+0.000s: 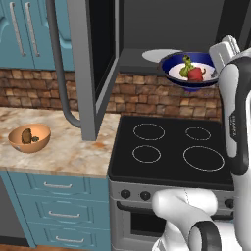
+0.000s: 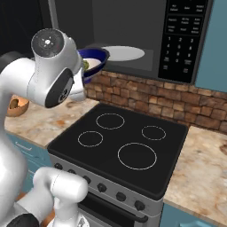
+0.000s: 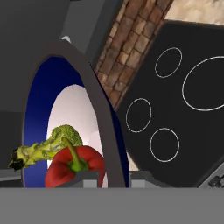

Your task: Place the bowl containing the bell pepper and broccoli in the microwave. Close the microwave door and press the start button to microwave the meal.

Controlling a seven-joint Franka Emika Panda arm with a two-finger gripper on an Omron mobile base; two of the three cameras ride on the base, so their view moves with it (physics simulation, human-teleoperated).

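- Fingers (image 3: 89,177) narrowly parted and pinched on the near rim of the wide shallow bowl, dark blue outside and white inside (image 1: 191,78); two grey tips seen at the bottom of the hand view, either side of the rim.
- Held aloft at the mouth of the large grey over-range microwave (image 2: 133,40), just above its floor level and beside the pale round turntable plate (image 2: 122,53); not yet set down inside, judging by the rim hanging out over the stove.
- Inside the bowl: small shiny red bell pepper (image 3: 74,168) touching the lumpy yellow-green broccoli floret (image 3: 48,146), both near the gripped edge.
- Wide grey-framed microwave door with dark glass and long curved bar handle (image 1: 90,63) swung fully open to the left.
- Done so far, as a judgement: bowl lifted and brought up to the opening. Left: push in and release onto the plate, withdraw, shut the door, press start on the dark keypad (image 2: 181,40).
- Below: black four-ring glass stove top (image 1: 171,147), nothing on it.
- Left of it: mottled beige stone counter (image 1: 63,152) carrying a smaller orange bowl with brown contents (image 1: 29,138), well apart from the action.
- Around: brown brick backsplash (image 1: 147,95), teal cabinet doors and drawers (image 1: 54,201).
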